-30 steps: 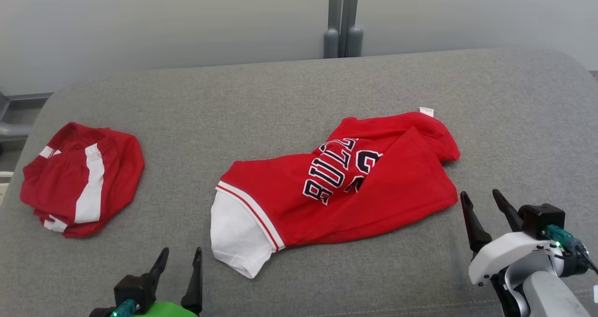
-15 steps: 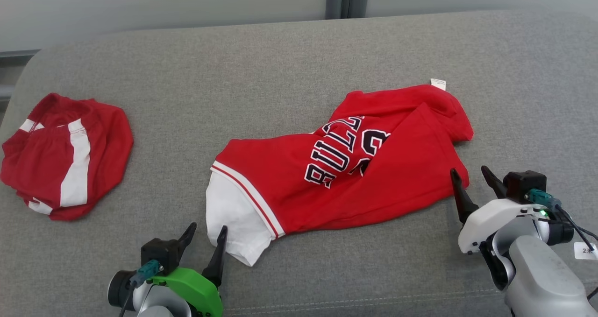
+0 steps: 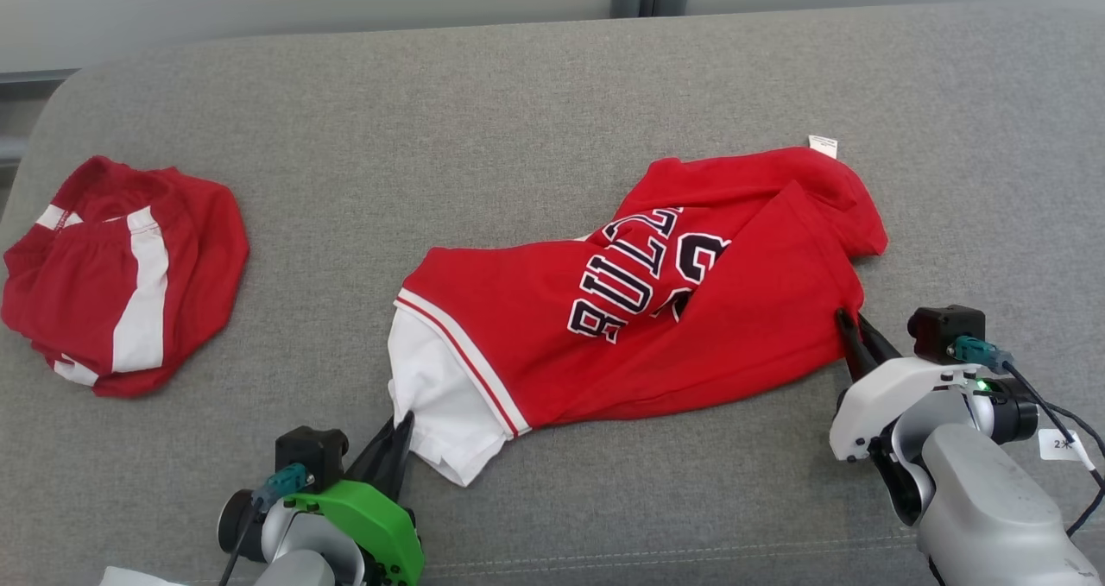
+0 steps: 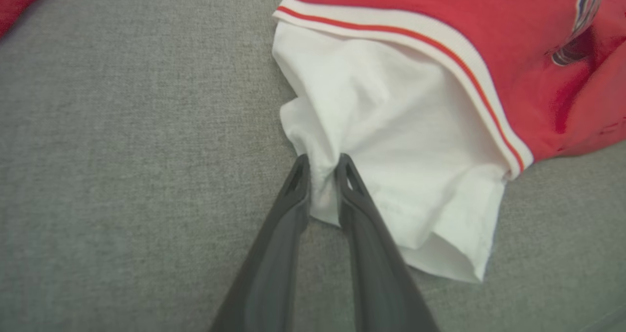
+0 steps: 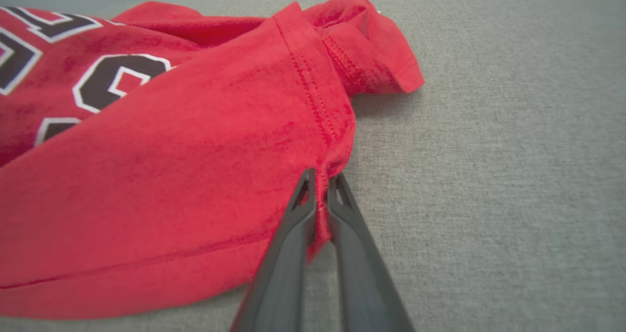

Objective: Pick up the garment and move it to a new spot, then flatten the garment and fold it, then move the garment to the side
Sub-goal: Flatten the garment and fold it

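Head view, item one: red shirt [image 3: 656,310] with dark lettering, crumpled at the middle of a grey couch cushion [image 3: 518,111], lying long from 7 o'clock to 2 o'clock. Its 7 o'clock end is a white sleeve [image 3: 436,396]; a small white label [image 3: 823,145] sits at its 1 o'clock tip.
Item two: second red-and-white garment [image 3: 121,284], bunched, well apart at 9 o'clock on the cushion.
Item three: left gripper [image 3: 401,420], green-housed, at 7 o'clock of the frame, fingertips touching the sleeve's edge.
Item four: right gripper [image 3: 850,323], white-housed, at 4 o'clock, tips against the shirt's 3 o'clock hem.

Left wrist view adds the grasp itself: left gripper [image 4: 320,165] clenched on a fold of the white sleeve, cloth puckered between the two dark fingers [image 4: 293,195]. A red-and-white striped band [image 4: 440,43] runs at 1 o'clock.

Right wrist view adds the same for the other side: right gripper [image 5: 320,178] nipped onto the red hem corner, a sliver of cloth between nearly closed fingers. A stitched seam [image 5: 313,102] runs toward 12 o'clock, and the lettering [image 5: 112,82] lies at 10 o'clock.
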Robot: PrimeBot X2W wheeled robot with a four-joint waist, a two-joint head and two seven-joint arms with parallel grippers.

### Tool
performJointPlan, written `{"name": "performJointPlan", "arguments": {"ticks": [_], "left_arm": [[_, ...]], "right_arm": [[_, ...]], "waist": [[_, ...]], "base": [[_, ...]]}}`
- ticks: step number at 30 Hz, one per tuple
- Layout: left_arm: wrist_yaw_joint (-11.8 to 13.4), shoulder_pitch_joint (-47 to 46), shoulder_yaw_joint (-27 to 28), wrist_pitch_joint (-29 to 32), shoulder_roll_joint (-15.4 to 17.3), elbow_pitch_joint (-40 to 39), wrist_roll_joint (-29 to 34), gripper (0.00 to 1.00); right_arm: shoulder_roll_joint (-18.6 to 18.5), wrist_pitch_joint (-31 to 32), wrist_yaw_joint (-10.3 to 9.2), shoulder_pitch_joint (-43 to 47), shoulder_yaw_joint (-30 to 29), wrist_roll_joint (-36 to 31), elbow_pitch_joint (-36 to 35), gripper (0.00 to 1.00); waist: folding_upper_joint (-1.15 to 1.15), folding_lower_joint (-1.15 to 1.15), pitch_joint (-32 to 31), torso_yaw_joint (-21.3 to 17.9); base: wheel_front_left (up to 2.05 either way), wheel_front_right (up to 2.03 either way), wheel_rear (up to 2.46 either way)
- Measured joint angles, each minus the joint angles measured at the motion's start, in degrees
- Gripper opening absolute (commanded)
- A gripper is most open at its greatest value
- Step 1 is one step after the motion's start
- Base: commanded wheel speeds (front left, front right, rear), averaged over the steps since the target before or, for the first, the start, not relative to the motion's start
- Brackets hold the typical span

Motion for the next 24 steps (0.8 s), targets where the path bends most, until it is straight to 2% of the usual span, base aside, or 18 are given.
{"name": "performJointPlan", "arguments": {"ticks": [9, 18, 23, 24], "left_arm": [[0.0, 3.7, 2.9, 0.0, 0.9, -6.5, 1.3, 0.00], [0.0, 6.1, 7.3, 0.0, 3.0, -18.7, 5.7, 0.00], [0.0, 0.5, 4.8, 0.4, 6.4, -22.8, 7.7, 0.00], [0.0, -3.8, 3.0, 1.6, 8.3, -24.0, 8.2, 0.00]], "right_arm": [[-0.8, 0.0, 0.00, 3.3, -0.5, 1.0, -5.7, 0.00], [-3.3, 0.0, 0.00, 5.9, 1.8, 5.1, -15.1, 0.00], [-5.1, 1.2, 0.00, 2.1, 5.2, 8.3, -19.9, 0.00], [-5.8, 2.4, 0.00, -1.1, 6.7, 9.2, -21.5, 0.00]], "waist": [[0.00, 0.00, -2.9, 0.3], [0.00, -0.01, -5.8, 0.1], [0.00, -0.01, -4.9, -0.3], [0.00, -0.01, -4.0, -0.5]], "base": [[0.00, 0.00, 0.00], [0.00, 0.00, 0.00], [0.00, 0.00, 0.00], [0.00, 0.00, 0.00]]}}
